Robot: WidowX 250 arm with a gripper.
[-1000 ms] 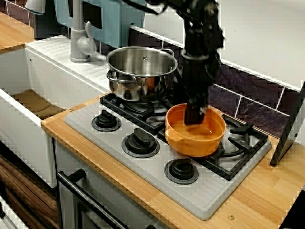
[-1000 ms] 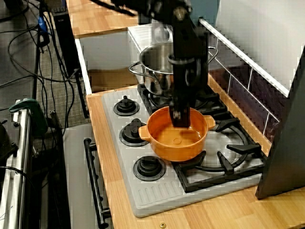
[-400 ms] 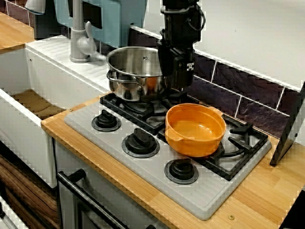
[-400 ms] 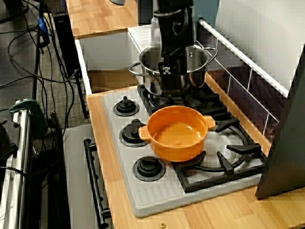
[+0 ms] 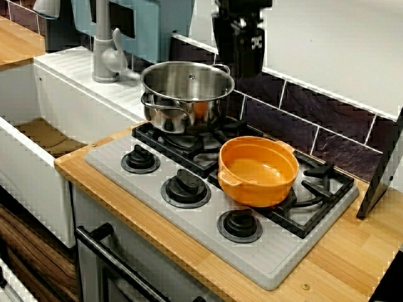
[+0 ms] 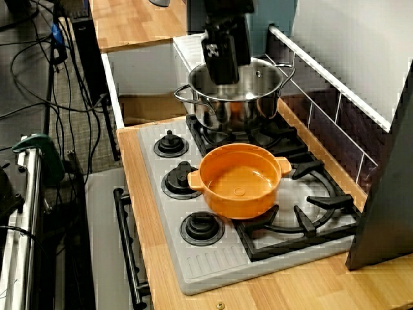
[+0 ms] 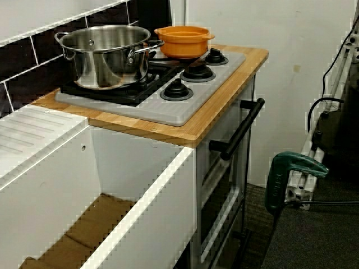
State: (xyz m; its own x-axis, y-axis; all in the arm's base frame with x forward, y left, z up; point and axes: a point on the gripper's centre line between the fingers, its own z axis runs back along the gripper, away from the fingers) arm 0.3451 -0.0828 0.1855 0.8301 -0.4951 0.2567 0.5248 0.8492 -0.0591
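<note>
Two pots stand on the black grate (image 5: 315, 189) of the stove (image 5: 189, 217), and the gripper (image 5: 242, 70) hangs in the air above them, touching neither. Seen from the front of the stove, it is a dark block with a white mark, at about 1 o'clock from the steel pot (image 5: 186, 94), over that pot's far right rim and in front of the tiled wall (image 5: 327, 135). In the view from the stove's right end it overlaps the pot's open mouth from 12 o'clock. Neither view shows whether the jaws are spread or pressed together, and nothing can be seen between them. The steel pot sits on the back left burner, upright, handles out to the sides. The orange pot (image 5: 258, 171) sits at about 4 o'clock from it on the next burner, near it but apart, also upright, well below the gripper. Three knobs (image 5: 186, 187) run in a row along the stove's front edge, at 7 o'clock from the pots. A wooden counter (image 5: 352, 251) frames the stove. At 9 o'clock lies the white sink (image 5: 25, 148) with a grey faucet (image 5: 104, 44). The low view from the sink side shows the oven handle (image 7: 242, 129) and a green clamp (image 7: 291, 174) at 4 o'clock.
</note>
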